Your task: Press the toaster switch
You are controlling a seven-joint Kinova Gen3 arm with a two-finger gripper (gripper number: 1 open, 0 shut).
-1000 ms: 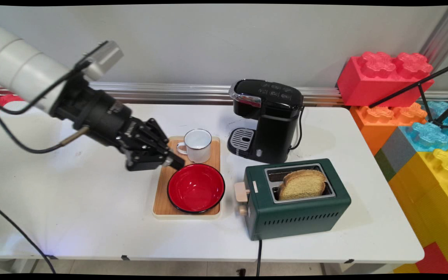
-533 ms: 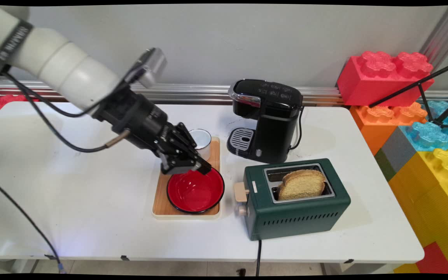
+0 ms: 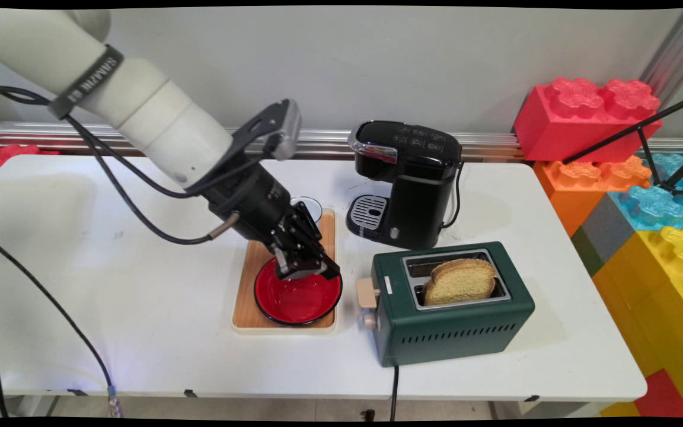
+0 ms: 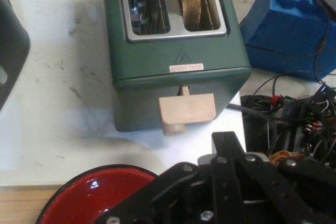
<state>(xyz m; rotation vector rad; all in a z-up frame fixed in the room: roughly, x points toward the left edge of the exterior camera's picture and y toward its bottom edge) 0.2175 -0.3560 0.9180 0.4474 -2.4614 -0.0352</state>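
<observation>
The glossy red bowl with a black rim (image 3: 299, 299) sits on the near half of the shallow wooden tray with a cream border (image 3: 246, 308), and the black two-finger pincer (image 3: 309, 273) now hangs right over the bowl's far rim, angled down and toward the green toaster. A second ago the pincer reached over the tray's left edge, its tip beside the bowl; half a second ago it had reached the bowl's far-left rim; now it has swept further right and lower, so its tip covers the far part of the bowl. The arm's wrist now hides most of the white enamel mug (image 3: 312, 207) at the tray's far end, of which only a sliver of rim shows; the mug itself does not appear to have shifted. Whether the pincer's tips are apart or together cannot be told from either view, and nothing shows between them. In the hand view the bowl's rim (image 4: 94, 187) lies just under the linkage, and straight ahead stands the dark green two-slot toaster (image 4: 178, 72) with its cream lever (image 4: 186, 111) facing the camera, a slice of brown bread (image 3: 460, 280) upright in one slot. Beyond the tray, the black capsule coffee machine (image 3: 409, 184) stands on the white table (image 3: 110, 296), well clear of the arm.
</observation>
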